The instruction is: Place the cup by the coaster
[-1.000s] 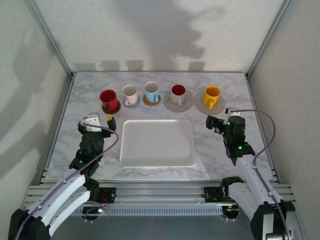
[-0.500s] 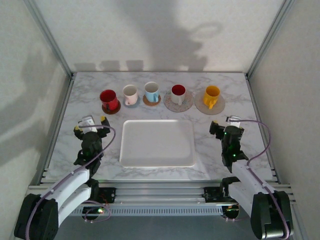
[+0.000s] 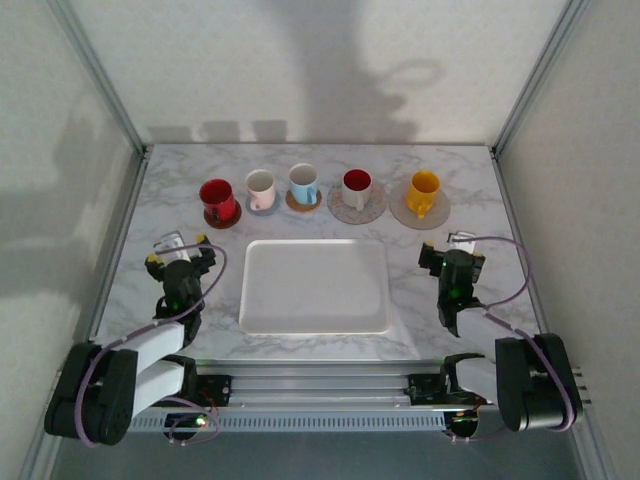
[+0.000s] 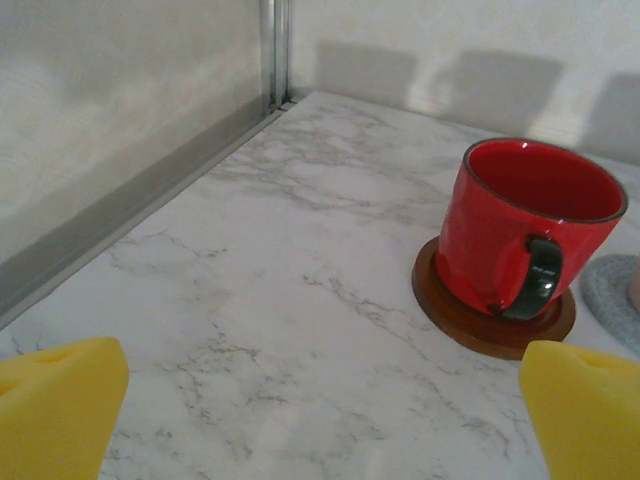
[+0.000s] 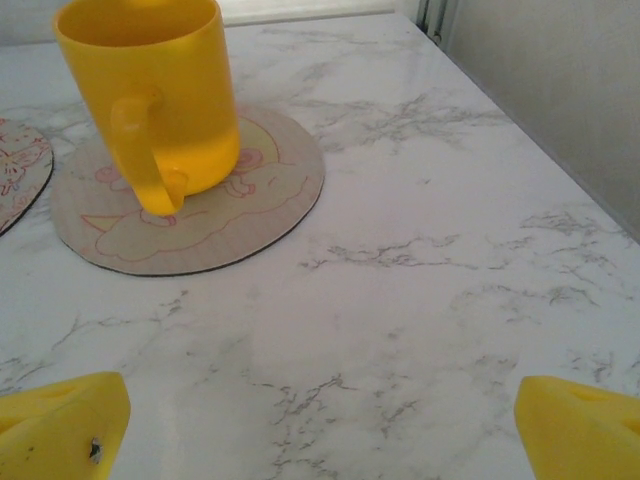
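A red cup [image 3: 216,198] stands on a brown coaster [image 4: 490,325] at the back left. To its right, a pale pink cup [image 3: 260,187], a light blue cup [image 3: 303,183] and a white cup with a dark red inside [image 3: 356,187] each sit on a coaster. A yellow cup [image 3: 423,190] rests on a round beige coaster [image 5: 260,200]. My left gripper [image 3: 180,260] is open and empty, near of the red cup [image 4: 525,225]. My right gripper [image 3: 450,258] is open and empty, near of the yellow cup [image 5: 150,95].
A white tray [image 3: 315,286] lies in the middle of the marble table between the two grippers. Metal frame posts and walls run along the left edge [image 4: 130,210] and the right edge [image 5: 560,110].
Both arms have folded back toward the near edge, and the grippers have drawn a little away from the cups. No cup has moved.
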You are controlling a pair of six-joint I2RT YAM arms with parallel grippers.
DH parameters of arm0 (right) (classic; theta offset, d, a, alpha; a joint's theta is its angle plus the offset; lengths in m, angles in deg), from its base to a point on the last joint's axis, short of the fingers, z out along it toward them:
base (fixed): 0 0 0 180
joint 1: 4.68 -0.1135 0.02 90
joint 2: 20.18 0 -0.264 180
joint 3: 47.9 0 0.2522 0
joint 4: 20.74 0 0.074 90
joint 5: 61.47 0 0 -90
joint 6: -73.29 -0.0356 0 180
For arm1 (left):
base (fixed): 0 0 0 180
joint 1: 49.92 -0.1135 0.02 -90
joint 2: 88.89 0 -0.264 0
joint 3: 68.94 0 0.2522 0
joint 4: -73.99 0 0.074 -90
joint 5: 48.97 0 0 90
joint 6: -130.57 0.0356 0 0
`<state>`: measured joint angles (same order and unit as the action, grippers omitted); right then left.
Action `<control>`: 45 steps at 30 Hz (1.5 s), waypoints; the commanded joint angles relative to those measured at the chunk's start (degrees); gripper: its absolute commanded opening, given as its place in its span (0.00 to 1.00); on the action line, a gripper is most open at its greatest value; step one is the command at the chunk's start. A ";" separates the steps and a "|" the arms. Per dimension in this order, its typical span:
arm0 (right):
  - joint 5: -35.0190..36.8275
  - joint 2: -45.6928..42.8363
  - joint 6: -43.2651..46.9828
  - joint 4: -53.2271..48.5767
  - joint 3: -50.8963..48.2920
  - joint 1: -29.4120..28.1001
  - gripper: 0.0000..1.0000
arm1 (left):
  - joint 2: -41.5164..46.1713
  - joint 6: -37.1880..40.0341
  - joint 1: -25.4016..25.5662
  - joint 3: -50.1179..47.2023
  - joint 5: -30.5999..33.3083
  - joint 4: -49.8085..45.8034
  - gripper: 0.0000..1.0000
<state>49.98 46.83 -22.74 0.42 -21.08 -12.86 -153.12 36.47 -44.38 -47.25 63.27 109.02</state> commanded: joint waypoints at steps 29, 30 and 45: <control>-3.61 21.11 3.65 15.26 8.18 1.12 0.99 | -16.31 4.89 -10.35 10.20 -29.09 7.33 1.00; -3.61 21.33 3.75 15.76 8.14 1.15 0.99 | -16.31 4.89 -10.46 10.16 -29.73 7.54 1.00; -4.31 21.15 3.30 14.75 8.51 1.66 0.99 | -21.36 2.71 -10.82 8.60 -31.59 16.61 1.00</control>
<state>46.27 67.72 -19.02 14.17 -13.61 -11.57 -174.30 40.29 -54.81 -38.40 32.39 122.35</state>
